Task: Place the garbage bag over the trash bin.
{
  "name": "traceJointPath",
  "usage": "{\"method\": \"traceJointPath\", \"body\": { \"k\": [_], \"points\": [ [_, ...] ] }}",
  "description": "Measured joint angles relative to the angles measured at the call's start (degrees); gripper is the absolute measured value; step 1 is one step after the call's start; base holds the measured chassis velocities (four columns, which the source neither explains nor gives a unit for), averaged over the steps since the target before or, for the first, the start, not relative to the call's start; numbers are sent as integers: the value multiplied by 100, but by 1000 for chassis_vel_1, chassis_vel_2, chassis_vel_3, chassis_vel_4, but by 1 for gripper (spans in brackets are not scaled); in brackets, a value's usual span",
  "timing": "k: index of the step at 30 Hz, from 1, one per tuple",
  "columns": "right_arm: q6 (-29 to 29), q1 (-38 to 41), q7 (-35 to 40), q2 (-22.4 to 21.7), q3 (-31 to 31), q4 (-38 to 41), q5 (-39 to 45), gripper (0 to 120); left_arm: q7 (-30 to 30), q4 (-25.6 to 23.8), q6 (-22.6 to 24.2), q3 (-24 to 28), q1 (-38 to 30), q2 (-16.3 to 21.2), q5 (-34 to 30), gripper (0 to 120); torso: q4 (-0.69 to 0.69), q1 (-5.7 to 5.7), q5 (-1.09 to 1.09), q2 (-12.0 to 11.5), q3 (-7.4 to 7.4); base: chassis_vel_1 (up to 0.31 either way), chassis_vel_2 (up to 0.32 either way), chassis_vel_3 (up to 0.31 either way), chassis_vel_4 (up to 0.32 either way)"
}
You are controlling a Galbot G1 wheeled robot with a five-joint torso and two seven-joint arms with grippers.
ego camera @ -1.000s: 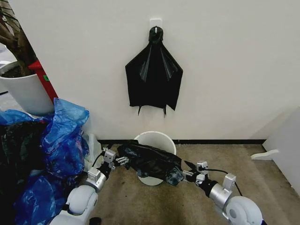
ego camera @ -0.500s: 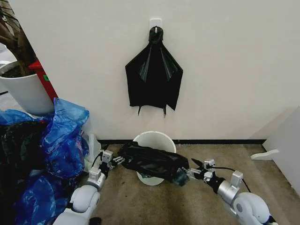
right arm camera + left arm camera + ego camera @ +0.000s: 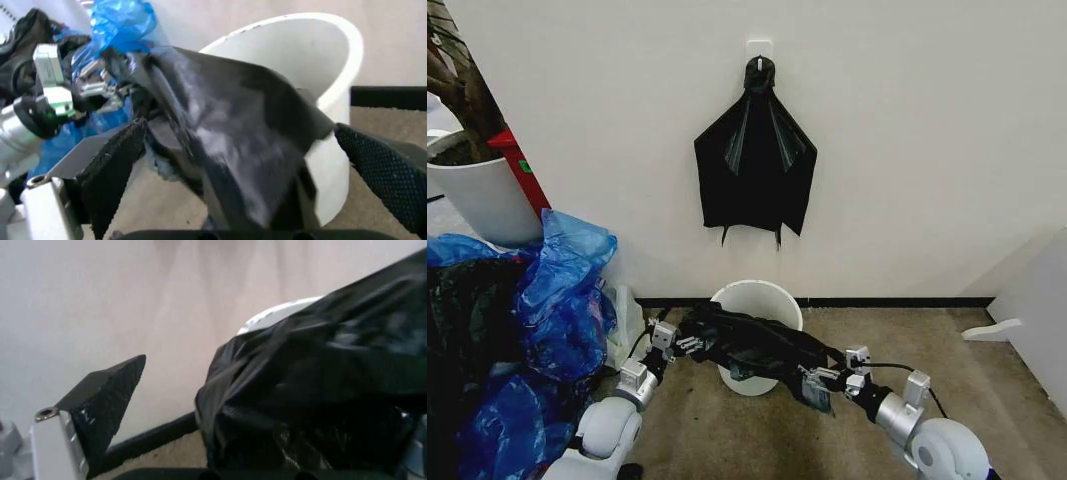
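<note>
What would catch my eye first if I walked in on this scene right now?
Probably the garbage bag, stretched across the front of the trash bin between the left gripper and the right gripper, low on the floor by the wall. Next, a black fan-shaped bunch hanging from a hook on the wall straight above. To the left lies a heap of bright blue plastic bags.

The garbage bag (image 3: 757, 343) lies across the trash bin's (image 3: 757, 297) front rim, wall behind.
</note>
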Motion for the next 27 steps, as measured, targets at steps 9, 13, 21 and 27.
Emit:
{"method": "traceJointPath", "body": {
  "k": [9, 13, 21, 27],
  "points": [
    [-1, -183, -59, -125, 75, 277, -21, 100, 1167, -126, -118, -147, 65, 166, -173, 100, -1, 0, 0, 0, 0, 0, 0, 0, 0],
    [-7, -128, 10, -157, 111, 314, -10, 100, 1682, -15, -242, -201, 26, 211, -190, 100, 0, 0, 0, 0, 0, 0, 0, 0, 0],
    [-5, -225, 112, -155, 125, 538, -40, 100, 2928, 6, -394, -587, 148, 330, -487, 100, 0, 0, -1, 0, 0, 0, 0, 0, 0],
    [2, -321, 268, -134, 115, 816, -29, 100, 3814, -55, -468, -1088, 206, 452, -816, 100, 0, 0, 0, 0, 0, 0, 0, 0, 0]
  ]
}}
